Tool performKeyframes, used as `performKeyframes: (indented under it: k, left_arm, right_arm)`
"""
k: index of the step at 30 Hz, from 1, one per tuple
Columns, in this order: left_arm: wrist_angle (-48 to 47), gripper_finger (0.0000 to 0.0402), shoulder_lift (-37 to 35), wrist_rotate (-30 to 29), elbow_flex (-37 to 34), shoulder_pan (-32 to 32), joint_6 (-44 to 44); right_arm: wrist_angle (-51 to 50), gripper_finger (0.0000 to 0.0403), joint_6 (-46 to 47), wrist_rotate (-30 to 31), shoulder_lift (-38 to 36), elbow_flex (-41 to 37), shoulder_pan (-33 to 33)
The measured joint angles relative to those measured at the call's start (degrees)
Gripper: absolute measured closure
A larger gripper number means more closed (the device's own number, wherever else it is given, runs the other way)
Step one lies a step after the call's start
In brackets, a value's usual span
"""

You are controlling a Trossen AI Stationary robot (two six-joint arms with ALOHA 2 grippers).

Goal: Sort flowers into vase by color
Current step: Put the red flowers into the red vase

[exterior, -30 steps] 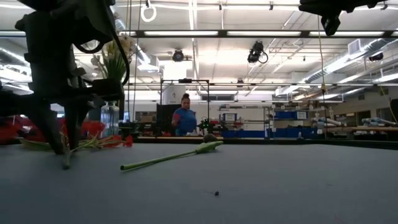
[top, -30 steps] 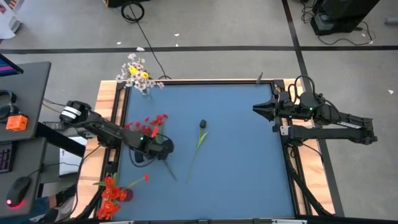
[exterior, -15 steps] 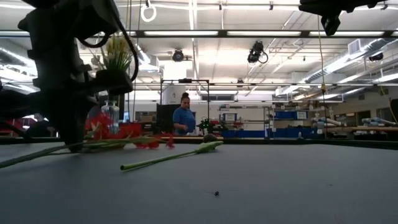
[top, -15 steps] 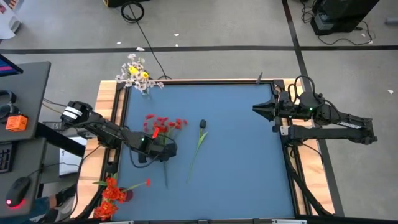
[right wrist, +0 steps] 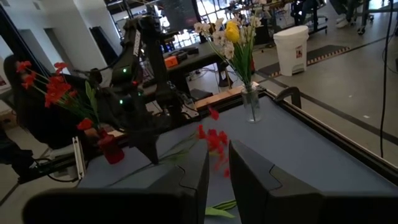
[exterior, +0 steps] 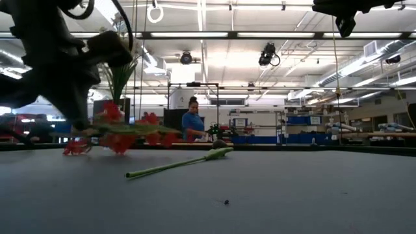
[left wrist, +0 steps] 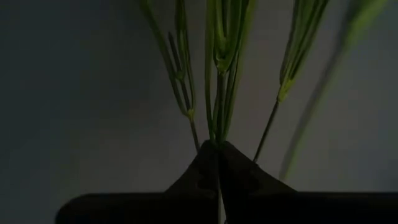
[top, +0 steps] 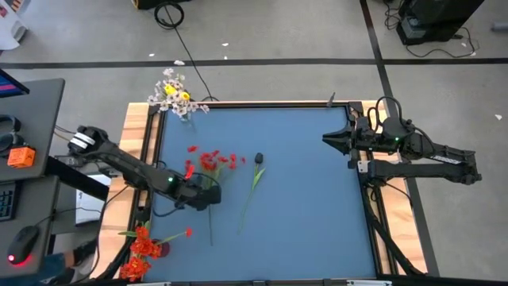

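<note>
One red sprig [top: 211, 161] hangs clamped in the left pincer [top: 208, 198] above the table [top: 317, 199].

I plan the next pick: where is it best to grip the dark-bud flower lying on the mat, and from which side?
Probably grip the dark-bud flower at mid-stem, coming straight down from above. It lies flat on the mat, apart from everything else, and the thin stem suits fingers closing across it.

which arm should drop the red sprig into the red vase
Left. Its hand is shut on the red sprig, close to the red vase; the right hand waits open at the opposite edge.
</note>
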Motion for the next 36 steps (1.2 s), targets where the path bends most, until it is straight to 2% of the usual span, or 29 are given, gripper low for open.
performKeyframes:
  k: [7, 15, 21, 24, 29, 33, 36]
  left_arm:
    - [4.3, 0.0397, -6.2, -4.6, 0.0, 0.1, 10.2]
    - [4.7, 0.0397, -13.8, -5.9, 0.0, 0.5, 24.4]
    - [5.0, 0.0397, -20.4, -5.8, 0.0, 0.1, 42.1]
    - [7.5, 0.0397, -23.3, -3.9, 0.0, -0.7, 53.4]
    - [12.5, 0.0398, -29.0, 4.4, 0.0, -3.4, 73.5]
    - [12.6, 0.0398, -35.1, 7.2, 0.0, -7.2, 85.2]
    - [12.4, 0.0398, -39.1, 8.3, 0.0, -10.7, 90.3]
  right_arm:
    - [0.0, 0.0330, 0.0, 0.0, 0.0, 0.0, 0.0]
    - [0.0, 0.0330, 0.0, 0.0, 0.0, 0.0, 0.0]
    - [0.0, 0.0330, 0.0, 0.0, 0.0, 0.0, 0.0]
    - [0.0, 0.0330, 0.0, 0.0, 0.0, 0.0, 0.0]
    - [0.0, 0.0330, 0.0, 0.0, 0.0, 0.0, 0.0]
    - [0.0, 0.0330, 0.0, 0.0, 0.0, 0.0, 0.0]
    - [0.0, 0.0330, 0.0, 0.0, 0.0, 0.0, 0.0]
